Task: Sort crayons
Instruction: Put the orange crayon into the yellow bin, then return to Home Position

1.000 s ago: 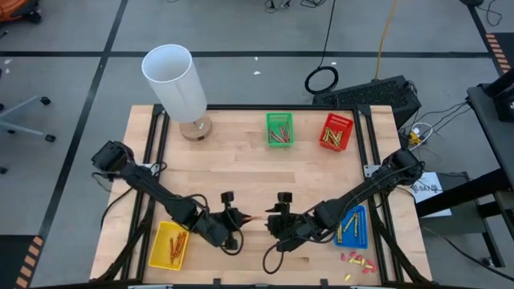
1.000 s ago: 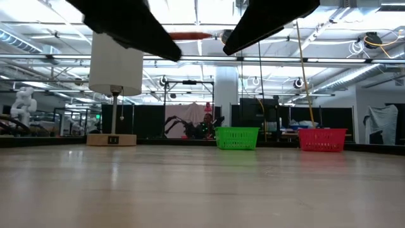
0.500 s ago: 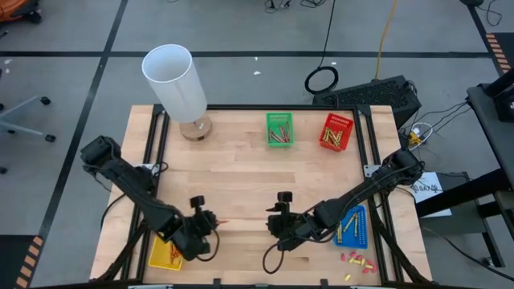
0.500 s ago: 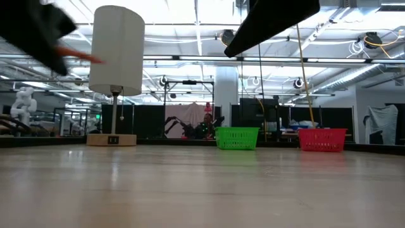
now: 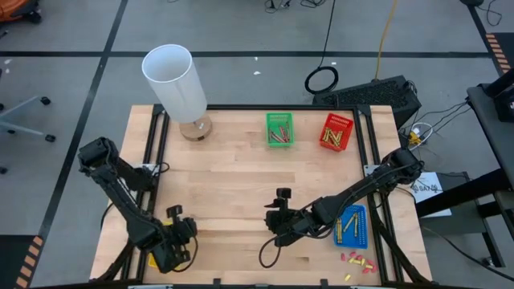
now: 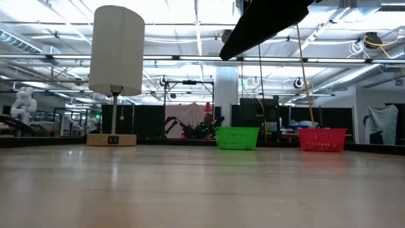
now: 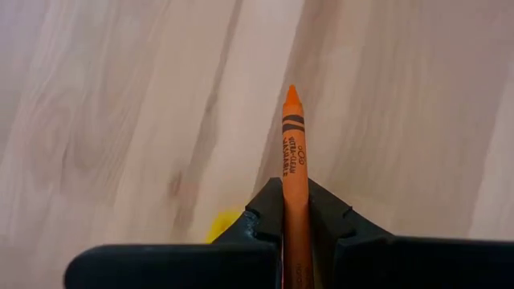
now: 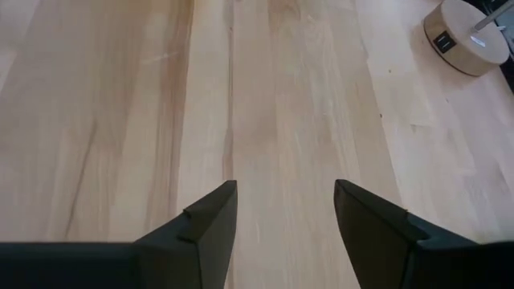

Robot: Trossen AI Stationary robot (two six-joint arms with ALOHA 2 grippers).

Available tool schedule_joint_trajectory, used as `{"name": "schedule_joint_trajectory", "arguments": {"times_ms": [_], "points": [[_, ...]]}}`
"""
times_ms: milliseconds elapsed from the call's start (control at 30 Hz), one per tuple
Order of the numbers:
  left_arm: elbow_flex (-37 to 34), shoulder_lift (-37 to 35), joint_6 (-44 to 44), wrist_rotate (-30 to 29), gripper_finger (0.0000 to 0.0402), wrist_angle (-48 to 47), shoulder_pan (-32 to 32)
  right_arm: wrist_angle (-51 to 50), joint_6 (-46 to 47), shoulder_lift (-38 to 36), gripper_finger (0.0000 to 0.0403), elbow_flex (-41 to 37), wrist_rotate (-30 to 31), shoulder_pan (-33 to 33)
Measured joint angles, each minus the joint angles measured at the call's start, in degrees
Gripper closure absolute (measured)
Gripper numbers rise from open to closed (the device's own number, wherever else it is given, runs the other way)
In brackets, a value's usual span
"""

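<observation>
My left gripper [image 7: 295, 191] hangs over the table's near left corner [image 5: 174, 243], shut on an orange crayon [image 7: 293, 136]. Under it, only a sliver of the yellow basket [image 5: 152, 261] shows, and again in the left wrist view [image 7: 221, 227]. My right gripper [image 8: 285, 210] stands open over bare wood near the table's middle [image 5: 277, 226], nothing between its fingers. Crayons lie in the green basket [image 5: 279, 129], the red basket [image 5: 336, 132] and the blue basket [image 5: 350, 226]. My left gripper pinches the orange crayon's wrapped shaft [image 7: 295, 181] between its two fingers. The fingers lie along the crayon and point steeply down. The pointed tip [image 7: 291, 93] sticks out past the fingertips, and the crayon is lifted clear of the table.
A white-shaded lamp [image 5: 177, 80] stands at the far left, its round base [image 8: 470, 36] showing in the right wrist view. Small red and yellow bits [image 5: 356, 259] lie near the near right corner. Bare wood lies between the arms and the far baskets.
My left gripper has swung from the table's middle toward the near left corner, carrying the orange crayon, and has tipped from a downward slant to pointing steeply down. It has left the low view. My right gripper has kept still and open.
</observation>
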Motion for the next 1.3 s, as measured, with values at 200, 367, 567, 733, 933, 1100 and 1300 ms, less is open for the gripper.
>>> {"name": "schedule_joint_trajectory", "arguments": {"times_ms": [200,367,567,733,933,1100,1300], "points": [[0.0,0.0,-13.7,2.8,0.0380,-5.4,-4.9,0.0,0.0,0.0,0.0209,0.0,-0.2,0.0],[0.0,0.0,-21.7,4.4,0.0380,-6.8,-8.4,0.0,0.0,0.0,0.0209,0.0,-0.2,0.0],[0.0,0.0,-36.4,6.5,0.0380,-6.8,-11.8,0.0,0.0,0.0,0.0209,0.0,-0.2,0.0],[0.0,0.0,-45.0,11.2,0.0373,-7.0,-13.3,0.0,0.0,0.0,0.0209,0.0,-0.2,0.0],[0.0,0.0,-45.8,9.0,0.0338,-7.4,-13.4,0.0,0.0,0.0,0.0209,0.0,-0.2,0.0],[0.0,0.0,-45.5,8.9,0.0297,-9.6,-13.0,0.0,0.0,0.0,0.0209,0.0,-0.2,0.0],[0.3,0.0,-37.5,4.1,0.0268,-13.9,-11.3,1.2,-0.3,0.0,0.0209,0.0,3.9,0.1]]}}
